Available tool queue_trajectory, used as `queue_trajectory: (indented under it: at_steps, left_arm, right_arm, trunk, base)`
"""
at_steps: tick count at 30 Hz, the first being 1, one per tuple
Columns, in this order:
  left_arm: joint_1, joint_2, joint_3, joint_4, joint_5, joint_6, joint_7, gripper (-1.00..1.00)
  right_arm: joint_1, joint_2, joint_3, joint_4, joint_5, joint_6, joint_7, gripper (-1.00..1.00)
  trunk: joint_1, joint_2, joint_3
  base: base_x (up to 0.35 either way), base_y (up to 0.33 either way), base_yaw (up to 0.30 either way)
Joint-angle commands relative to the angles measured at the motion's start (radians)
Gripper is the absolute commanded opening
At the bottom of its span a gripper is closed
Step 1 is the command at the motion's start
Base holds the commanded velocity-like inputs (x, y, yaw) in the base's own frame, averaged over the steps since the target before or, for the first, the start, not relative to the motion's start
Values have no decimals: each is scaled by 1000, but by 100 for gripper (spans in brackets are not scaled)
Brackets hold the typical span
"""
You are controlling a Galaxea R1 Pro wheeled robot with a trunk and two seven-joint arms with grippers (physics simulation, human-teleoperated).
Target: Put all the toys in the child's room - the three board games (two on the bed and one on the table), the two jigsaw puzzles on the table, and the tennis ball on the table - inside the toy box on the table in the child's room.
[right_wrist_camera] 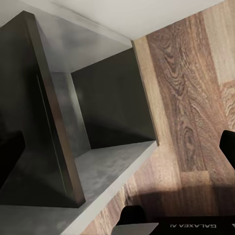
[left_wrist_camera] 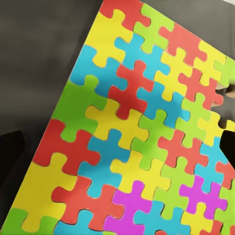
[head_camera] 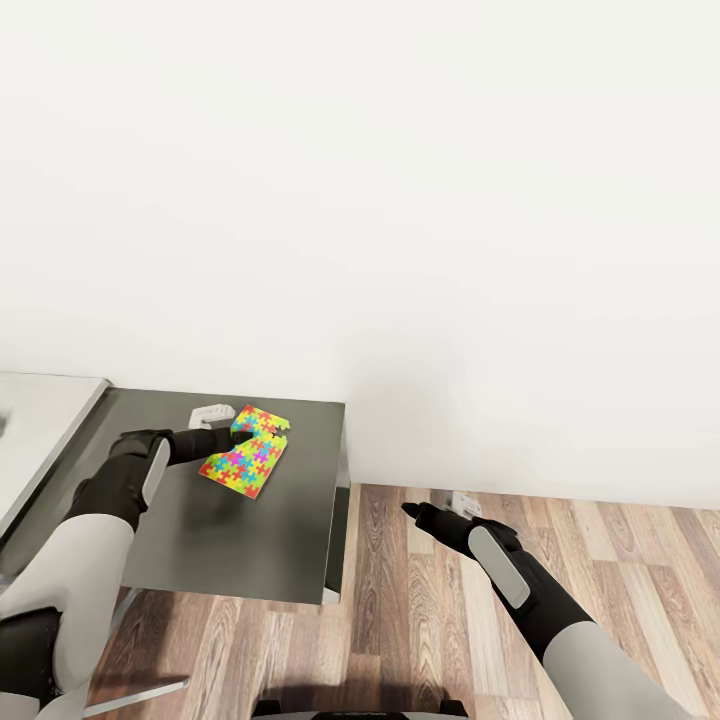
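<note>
We have our left pincer (head_camera: 232,437) at the left edge of the jigsaw puzzle (head_camera: 246,451), which lies flat on the dark grey cabinet (head_camera: 230,540) toward its far edge. In the left wrist view the puzzle (left_wrist_camera: 142,132) sits right under the camera with the dark fingertips (left_wrist_camera: 10,156) showing at either side, so the left pincer looks spread and not yet pinching the board; whether a finger touches it we cannot tell. Our right pincer (head_camera: 410,512) hangs over the wooden floor (head_camera: 420,600) past the cabinet's right edge, holding nothing; its tips look drawn together in the head view, though we cannot tell for sure. The pale surface (head_camera: 40,420) shows at the left edge. We judge this puzzle unboxed, and the pickup just beginning.
</note>
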Motion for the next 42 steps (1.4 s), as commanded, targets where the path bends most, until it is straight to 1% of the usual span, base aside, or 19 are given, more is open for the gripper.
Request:
queue_trajectory:
  at_steps: [1, 17, 22, 25, 28, 30, 33, 42]
  left_arm:
    - [-1, -1, 4, -1, -7, 5, -9, 100]
    - [0, -3, 3, -1, -7, 5, -9, 100]
    - [4, -13, 2, -1, -7, 6, -9, 100]
    - [6, -18, -26, -1, -7, 8, -10, 100]
    - [7, -19, -76, -1, -6, 12, -12, 100]
    - [7, -20, -90, -1, -6, 13, -14, 100]
    - [7, -20, -97, -1, -5, 14, -14, 100]
    - [8, -19, -100, -1, 0, 10, -22, 100]
  right_arm:
    - [-1, -1, 4, -2, -11, 1, -10, 100]
    - [-1, -1, 4, -2, -11, 1, -10, 100]
    - [-1, -1, 4, -2, -11, 1, -10, 100]
    - [-1, -1, 4, -2, -11, 1, -10, 100]
    - [-1, -1, 4, -2, -11, 1, -10, 100]
    - [-1, -2, 4, -2, -11, 1, -10, 100]
    - [-1, -1, 4, -2, -11, 1, -10, 100]
    - [-1, -1, 4, -2, -12, 1, -10, 100]
  trunk:
    - [1, -2, -1]
    - [1, -2, -1]
    - [1, -2, -1]
    - [1, -2, -1]
    - [1, -2, -1]
    - [1, -2, -1]
    - [1, -2, -1]
    - [1, -2, -1]
  base:
    - [0, 0, 0]
    - [0, 0, 0]
    - [0, 0, 0]
    - [0, 0, 0]
    - [0, 0, 0]
    - [0, 0, 0]
    - [0, 0, 0]
    - [0, 0, 0]
